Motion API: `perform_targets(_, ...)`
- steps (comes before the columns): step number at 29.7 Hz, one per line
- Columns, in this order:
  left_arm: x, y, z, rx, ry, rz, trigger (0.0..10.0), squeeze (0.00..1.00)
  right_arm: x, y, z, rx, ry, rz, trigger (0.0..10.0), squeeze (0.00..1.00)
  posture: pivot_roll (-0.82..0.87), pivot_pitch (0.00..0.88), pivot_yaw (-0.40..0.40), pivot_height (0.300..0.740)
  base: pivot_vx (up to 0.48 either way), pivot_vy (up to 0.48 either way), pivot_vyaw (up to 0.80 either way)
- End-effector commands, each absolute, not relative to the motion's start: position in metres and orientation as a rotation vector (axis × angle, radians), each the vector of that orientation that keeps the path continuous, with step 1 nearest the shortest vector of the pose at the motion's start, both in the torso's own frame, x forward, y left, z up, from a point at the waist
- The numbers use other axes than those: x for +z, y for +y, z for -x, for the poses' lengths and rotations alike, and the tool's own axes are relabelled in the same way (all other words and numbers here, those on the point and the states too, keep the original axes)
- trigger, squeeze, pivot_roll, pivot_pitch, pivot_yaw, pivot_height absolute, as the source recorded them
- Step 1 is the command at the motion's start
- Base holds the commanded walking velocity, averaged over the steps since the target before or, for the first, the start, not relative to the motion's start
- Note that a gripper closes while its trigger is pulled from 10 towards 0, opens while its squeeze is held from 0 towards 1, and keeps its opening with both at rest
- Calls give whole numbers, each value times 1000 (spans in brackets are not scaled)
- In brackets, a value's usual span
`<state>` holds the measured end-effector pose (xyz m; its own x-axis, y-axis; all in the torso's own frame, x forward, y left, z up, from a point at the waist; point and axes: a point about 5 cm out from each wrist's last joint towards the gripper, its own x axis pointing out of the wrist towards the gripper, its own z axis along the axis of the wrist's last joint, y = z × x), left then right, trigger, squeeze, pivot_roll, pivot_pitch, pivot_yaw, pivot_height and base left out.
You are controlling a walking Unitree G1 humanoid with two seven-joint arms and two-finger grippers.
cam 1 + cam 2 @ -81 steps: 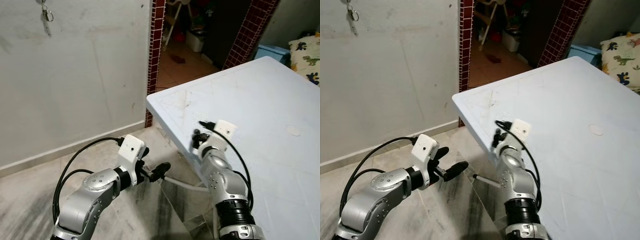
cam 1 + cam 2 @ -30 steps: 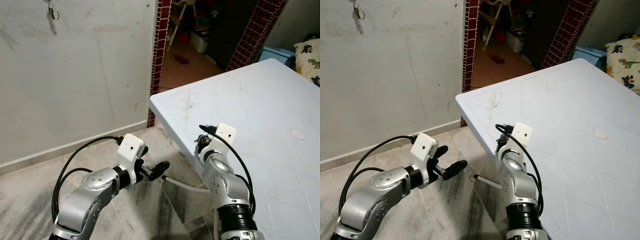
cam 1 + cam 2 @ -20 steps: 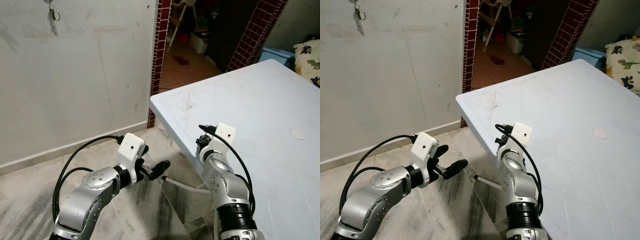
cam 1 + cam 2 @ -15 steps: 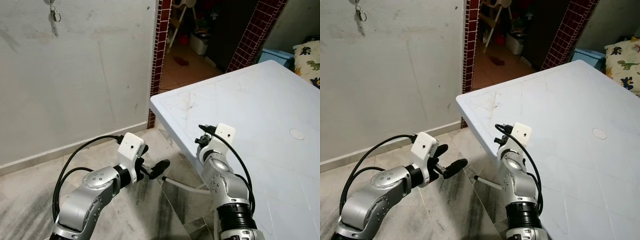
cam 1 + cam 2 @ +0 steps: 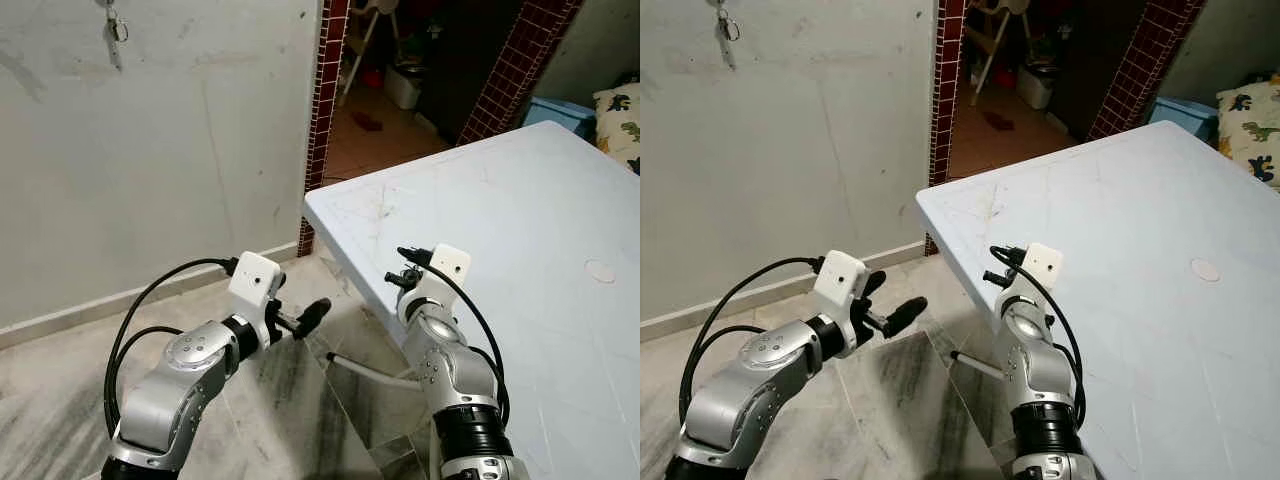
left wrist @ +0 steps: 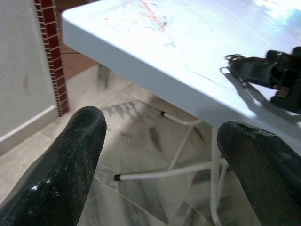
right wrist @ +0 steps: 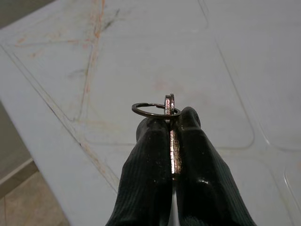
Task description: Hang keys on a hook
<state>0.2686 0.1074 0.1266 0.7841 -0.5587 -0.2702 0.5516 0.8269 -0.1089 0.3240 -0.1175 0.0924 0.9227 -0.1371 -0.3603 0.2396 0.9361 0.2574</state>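
Note:
My right gripper (image 7: pixel 170 117) is shut on a small metal key (image 7: pixel 171 141) whose ring (image 7: pixel 153 109) sticks out past the fingertips. It hovers just above the near-left corner of the white table (image 5: pixel 520 230); in the left eye view the right gripper (image 5: pixel 405 272) sits by that table edge. A set of keys (image 5: pixel 117 28) hangs high on the grey wall at the far left. My left gripper (image 5: pixel 298 300) is open and holds nothing, high over the floor to the left of the table; its fingers (image 6: pixel 70 155) stand wide apart.
A doorway framed by red tiled pillars (image 5: pixel 328 90) opens behind the table, with clutter inside. A blue bin (image 5: pixel 565 108) and a dinosaur-print cushion (image 5: pixel 622 110) lie at the far right. Marble floor (image 5: pixel 60 420) spreads left of the table, and white table legs (image 6: pixel 169 172) run under it.
My left arm has lifted a little, gripper still open. The right gripper keeps its hold on the key in the same spot. The camera has shifted slightly.

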Motion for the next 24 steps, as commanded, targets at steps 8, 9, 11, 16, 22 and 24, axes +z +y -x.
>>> perform_targets(8,139,127,-277,-386,173,-1,10000,0,119,-123,-332,-128,220,-297,0,0,173,71,-107,740,0,0,0)
perform_targets(9,139,129,-277,-373,165,-5,10000,0,122,-123,-332,-113,206,-286,0,0,174,70,-108,740,0,0,0)
perform_targets(11,140,131,-275,-349,150,-12,10000,0,129,-123,-332,-83,173,-271,4353,0,174,70,-108,740,0,0,0)
perform_targets(16,142,145,-265,-256,98,-58,10000,0,146,-128,-322,-21,77,-214,10000,0,180,58,-111,740,0,0,0)
perform_targets(22,137,161,-250,-186,105,-78,10000,0,150,-141,-304,-23,19,-197,10000,0,191,54,-113,740,0,0,167)
perform_targets(24,136,162,-249,-179,108,-84,10000,0,147,-142,-302,-26,29,-195,10000,0,191,55,-110,740,0,0,800)
